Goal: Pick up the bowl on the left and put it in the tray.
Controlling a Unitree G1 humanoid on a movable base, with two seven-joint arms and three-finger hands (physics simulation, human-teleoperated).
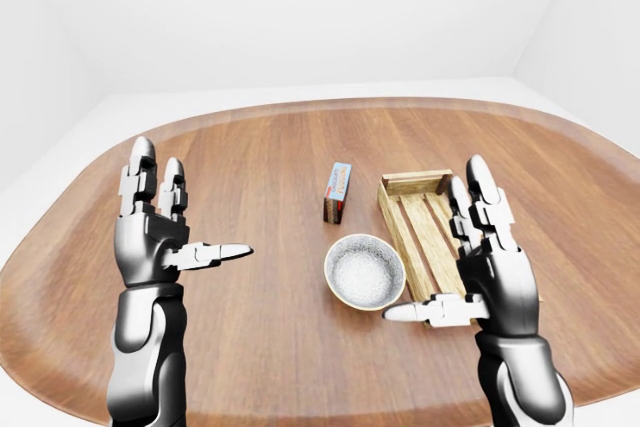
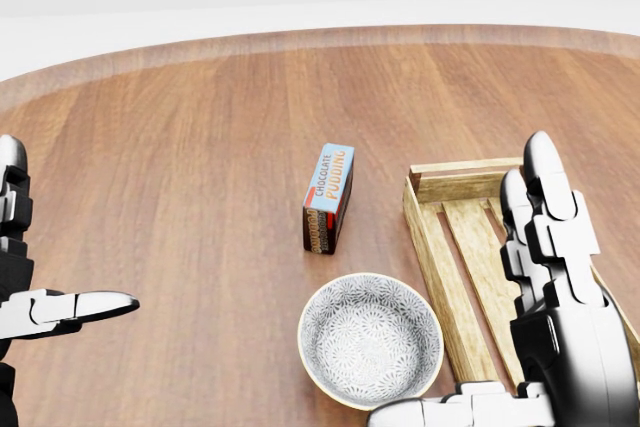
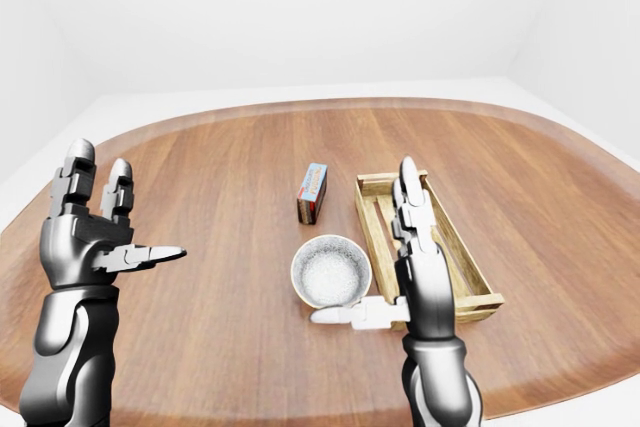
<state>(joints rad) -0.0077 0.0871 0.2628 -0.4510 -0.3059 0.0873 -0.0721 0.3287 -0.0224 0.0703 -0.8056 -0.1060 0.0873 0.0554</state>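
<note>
A pale patterned bowl (image 2: 370, 339) sits upright on the wooden table, just left of a slatted wooden tray (image 3: 384, 234). My right hand (image 1: 478, 247) stands open right beside the bowl, fingers pointing up and thumb reaching under the bowl's near rim, partly hiding the tray. My left hand (image 1: 170, 222) is open too, well to the left of the bowl, holding nothing.
A chocolate pudding box (image 2: 329, 195) stands on the table just above the bowl, left of the tray's far corner. The round wooden table (image 1: 250, 157) is ringed by a white floor and white walls.
</note>
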